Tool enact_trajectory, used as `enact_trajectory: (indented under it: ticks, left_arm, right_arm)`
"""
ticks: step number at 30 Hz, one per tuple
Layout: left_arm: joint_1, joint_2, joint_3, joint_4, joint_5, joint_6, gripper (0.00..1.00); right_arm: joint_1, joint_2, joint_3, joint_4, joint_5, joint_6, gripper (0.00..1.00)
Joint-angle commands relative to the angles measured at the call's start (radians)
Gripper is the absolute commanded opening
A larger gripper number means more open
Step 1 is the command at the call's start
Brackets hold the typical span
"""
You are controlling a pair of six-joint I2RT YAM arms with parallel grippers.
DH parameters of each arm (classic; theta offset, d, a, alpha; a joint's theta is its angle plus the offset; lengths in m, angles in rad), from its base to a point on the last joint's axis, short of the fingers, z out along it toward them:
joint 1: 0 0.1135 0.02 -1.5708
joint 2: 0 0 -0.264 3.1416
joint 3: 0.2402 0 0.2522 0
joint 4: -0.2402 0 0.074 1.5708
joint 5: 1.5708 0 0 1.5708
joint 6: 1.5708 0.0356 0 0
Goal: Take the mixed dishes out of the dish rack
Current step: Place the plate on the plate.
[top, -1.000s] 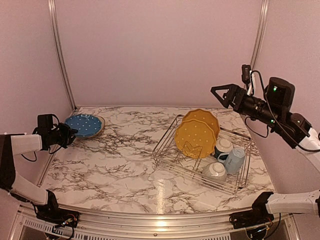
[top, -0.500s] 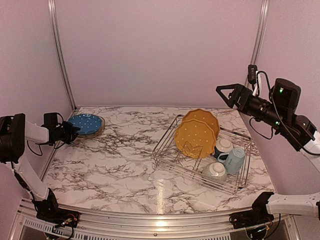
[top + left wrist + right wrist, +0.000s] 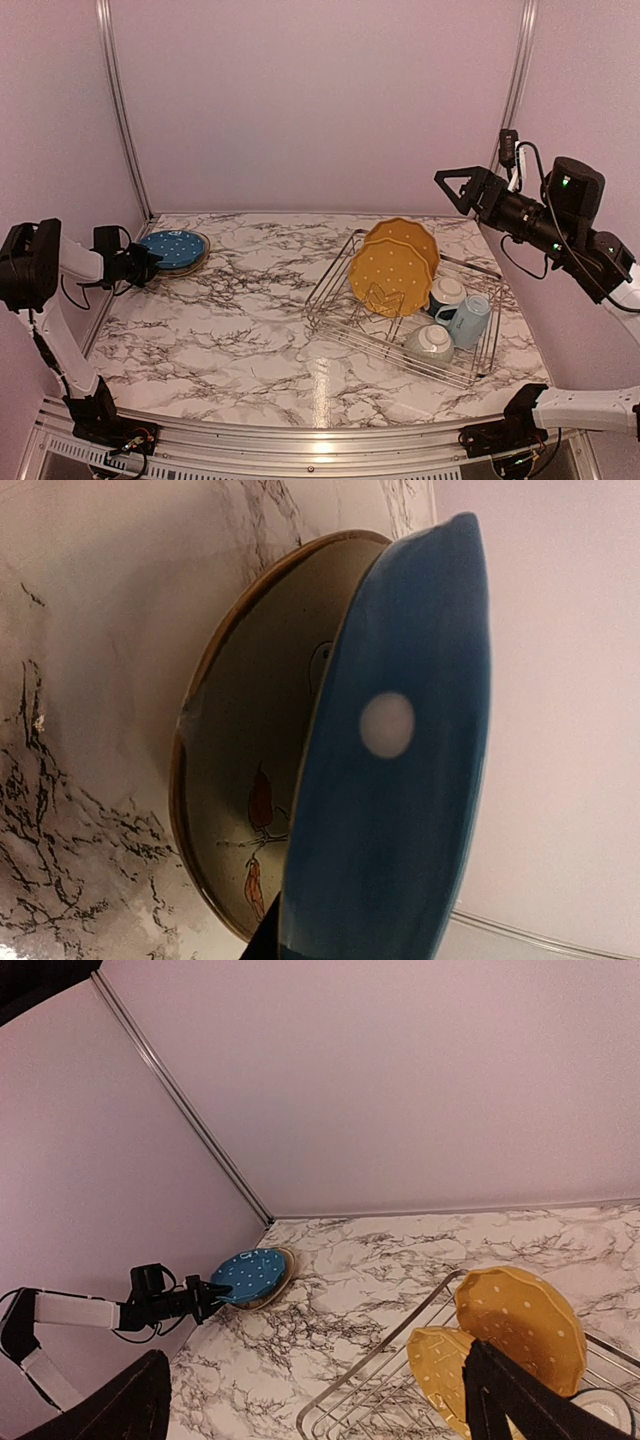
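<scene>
The blue plate (image 3: 172,245) leans on the cream plate (image 3: 225,780) at the far left of the marble table (image 3: 250,340), its rim pinched by the left gripper (image 3: 146,264). Two yellow plates (image 3: 392,275), a mug (image 3: 470,318) and two bowls (image 3: 431,340) sit in the dish rack (image 3: 330,300). The right gripper (image 3: 450,192) hangs high, fingers spread wide.

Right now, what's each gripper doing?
Left gripper: closed on the blue plate.
Right gripper: open, holding nothing.
</scene>
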Motion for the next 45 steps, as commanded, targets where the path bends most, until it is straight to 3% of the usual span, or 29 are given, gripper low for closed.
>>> enact_trajectory:
  ticks: [1,8,16,23,25,30,38,45]
  left_arm:
    - [-0.004,-0.006,0.058,0.124,0.029,0.028,0.09]
    - [-0.018,-0.015,0.047,0.048,0.03,0.103,0.42]
    - [-0.018,-0.036,0.054,-0.061,0.003,0.149,0.67]
    - [-0.031,-0.064,0.19,-0.456,-0.124,0.264,0.79]
    - [-0.033,-0.056,0.224,-0.53,-0.162,0.277,0.84]
    - [-0.042,0.016,0.327,-0.665,-0.18,0.299,0.85]
    - [-0.107,0.065,0.431,-0.747,-0.286,0.353,0.87]
    - [-0.124,0.014,0.416,-0.791,-0.396,0.424,0.99]
  right_arm:
    - [-0.009,-0.004,0.003,-0.003,0.004,0.007,0.99]
    - [-0.01,0.003,-0.001,0.006,-0.004,0.013,0.98]
    - [-0.009,0.023,0.001,0.018,-0.014,0.014,0.98]
    - [-0.009,0.03,-0.002,0.021,-0.011,0.013,0.98]
    - [-0.01,0.035,-0.006,0.027,-0.014,0.017,0.99]
    - [-0.01,0.053,-0.016,0.052,-0.036,0.026,0.98]
    - [-0.009,0.059,-0.036,0.08,-0.059,0.045,0.98]
    - [-0.01,0.076,-0.01,0.023,-0.02,0.004,0.98]
